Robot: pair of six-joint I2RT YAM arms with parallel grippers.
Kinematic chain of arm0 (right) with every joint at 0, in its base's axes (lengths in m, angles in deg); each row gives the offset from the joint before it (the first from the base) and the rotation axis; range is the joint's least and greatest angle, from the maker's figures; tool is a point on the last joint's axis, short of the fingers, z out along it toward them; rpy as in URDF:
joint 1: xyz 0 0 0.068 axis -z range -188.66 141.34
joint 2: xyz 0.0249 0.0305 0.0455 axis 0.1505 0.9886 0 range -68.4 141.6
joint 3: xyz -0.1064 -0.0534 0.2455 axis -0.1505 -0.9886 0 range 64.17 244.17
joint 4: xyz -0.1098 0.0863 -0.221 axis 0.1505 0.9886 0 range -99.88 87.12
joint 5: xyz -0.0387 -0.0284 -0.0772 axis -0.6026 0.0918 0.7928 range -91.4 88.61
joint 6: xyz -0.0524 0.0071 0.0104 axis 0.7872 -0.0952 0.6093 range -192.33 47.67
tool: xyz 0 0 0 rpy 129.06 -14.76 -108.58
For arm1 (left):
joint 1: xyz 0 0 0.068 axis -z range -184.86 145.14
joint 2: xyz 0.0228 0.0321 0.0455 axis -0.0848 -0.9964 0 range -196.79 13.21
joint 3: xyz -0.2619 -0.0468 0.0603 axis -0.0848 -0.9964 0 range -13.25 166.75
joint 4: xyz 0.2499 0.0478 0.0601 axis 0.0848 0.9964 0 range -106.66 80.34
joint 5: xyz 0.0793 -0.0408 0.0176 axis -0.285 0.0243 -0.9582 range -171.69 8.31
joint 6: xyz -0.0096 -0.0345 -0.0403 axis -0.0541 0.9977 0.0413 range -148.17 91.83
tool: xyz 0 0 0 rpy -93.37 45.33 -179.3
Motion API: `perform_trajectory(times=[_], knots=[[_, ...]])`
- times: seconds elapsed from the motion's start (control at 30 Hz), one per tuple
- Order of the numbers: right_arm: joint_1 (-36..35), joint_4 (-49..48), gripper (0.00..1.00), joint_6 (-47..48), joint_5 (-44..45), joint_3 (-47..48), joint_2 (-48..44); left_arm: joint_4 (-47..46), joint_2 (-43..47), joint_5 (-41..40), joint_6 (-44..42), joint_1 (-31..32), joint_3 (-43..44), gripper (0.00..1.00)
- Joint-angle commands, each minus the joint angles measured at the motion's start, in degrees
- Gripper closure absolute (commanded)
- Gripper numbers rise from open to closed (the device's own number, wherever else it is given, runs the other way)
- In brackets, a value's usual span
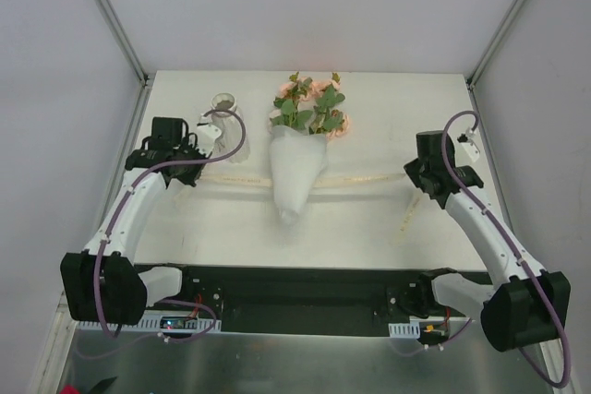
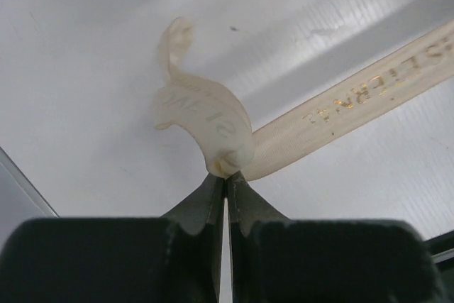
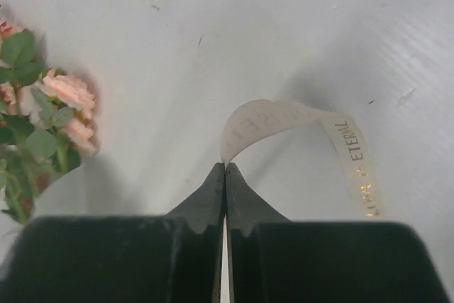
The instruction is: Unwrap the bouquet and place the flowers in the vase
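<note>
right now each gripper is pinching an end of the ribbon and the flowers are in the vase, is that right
Wrong on the flowers: they are not in the vase but in the paper cone lying on the table beside it, as the top external view shows. The left gripper and right gripper each pinch an end of the ribbon.

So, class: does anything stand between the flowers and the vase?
Nothing lies on the table between the flowers and the vase. The paper cone still wraps the stems, and the left arm's cable arcs across the vase's front, the left end effector shut on the ribbon beside it.
</note>
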Motion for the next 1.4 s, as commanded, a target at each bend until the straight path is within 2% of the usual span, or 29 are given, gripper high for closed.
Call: perform_trajectory(times=[0.0, 0.03, 0.07, 0.1, 0.17, 0.33, 0.4, 0.43, 0.5, 0.53, 0.57, 0.6, 0.63, 0.67, 0.73, 0.77, 0.8, 0.87, 1.07, 1.37], knots=[[2.4, 4.6, 0.99, 10.6, 7.1, 0.5, -2.9, 2.5, 4.0, -3.2, -5.1, -5.0, -3.7, 0.97], [2.4, 6.1, 0.90, 11.6, 9.2, 0.9, -3.1, 2.5, 4.1, -3.9, -5.2, -5.1, -4.6, 0.90], [2.4, 7.1, 0.85, 12.3, 10.0, 1.2, -3.1, 2.5, 3.9, -4.2, -5.2, -6.8, -5.0, 0.77], [2.4, 7.7, 0.67, 14.0, 10.5, 1.5, -3.1, 2.5, 3.9, -4.4, -5.2, -7.9, -5.4, 0.37], [2.3, 8.8, 0.47, 15.6, 10.7, 1.6, -3.1, 2.4, 4.1, -4.2, -5.2, -8.2, -7.2, 0.02], [2.2, 11.5, 0.20, 17.9, 11.5, 0.1, -2.4, 2.6, 6.9, 0.7, -5.5, -8.2, -9.5, 0.01], [2.2, 11.8, 0.12, 18.5, 11.0, -0.2, -2.2, 3.0, 8.3, 3.5, -6.6, -8.2, -9.6, 0.01], [2.0, 11.4, 0.11, 19.0, 9.9, -0.2, -2.3, 3.1, 9.8, 4.0, -6.9, -8.2, -9.6, 0.01], [-3.2, 9.3, 0.07, 23.1, 10.6, 0.1, -4.7, 3.4, 11.3, 4.8, -7.9, -8.2, -9.3, 0.01], [-7.1, 6.1, 0.06, 25.4, 14.7, 0.5, -5.7, 3.6, 12.5, 4.8, -8.0, -8.2, -8.9, 0.01], [-15.3, 3.8, 0.04, 31.7, 15.8, 1.4, -6.8, 3.9, 12.8, 4.8, -7.9, -8.2, -8.6, 0.01], [-19.1, 2.0, 0.00, 34.4, 16.5, 2.2, -6.7, 4.1, 13.0, 4.4, -7.1, -8.2, -8.0, 0.01], [-22.6, -0.4, 0.00, 36.8, 17.3, 3.1, -6.0, 4.3, 13.0, 4.3, -6.5, -8.2, -7.6, 0.01], [-29.6, -1.0, 0.00, 39.7, 18.5, 5.4, -3.9, 4.7, 12.9, 4.7, -5.9, -8.3, -7.1, 0.01], [-36.8, -4.6, 0.00, 48.2, 20.0, 6.7, -1.5, 6.1, 12.0, 6.1, -4.3, -8.5, -5.6, 0.01], [-43.6, -5.9, 0.00, 51.7, 20.6, 7.2, 1.2, 6.3, 11.6, 6.4, -3.5, -8.7, -5.1, 0.01], [-46.7, -7.6, 0.01, 56.8, 20.2, 8.7, 2.9, 6.7, 11.2, 6.9, -2.0, -9.3, -4.3, 0.01], [-54.4, -8.2, 0.00, 60.3, 21.2, 10.7, 8.9, 7.0, 9.6, 8.2, -0.8, -10.4, -3.4, 0.01], [-63.2, -11.1, 0.00, 66.7, 17.1, 17.8, 22.4, 7.0, 4.2, 7.6, 4.1, -14.0, -0.1, 0.01], [-67.1, -15.4, 0.00, 73.3, 15.9, 21.9, 35.7, 7.1, 1.8, 8.7, 6.6, -14.8, -1.8, 0.01]])
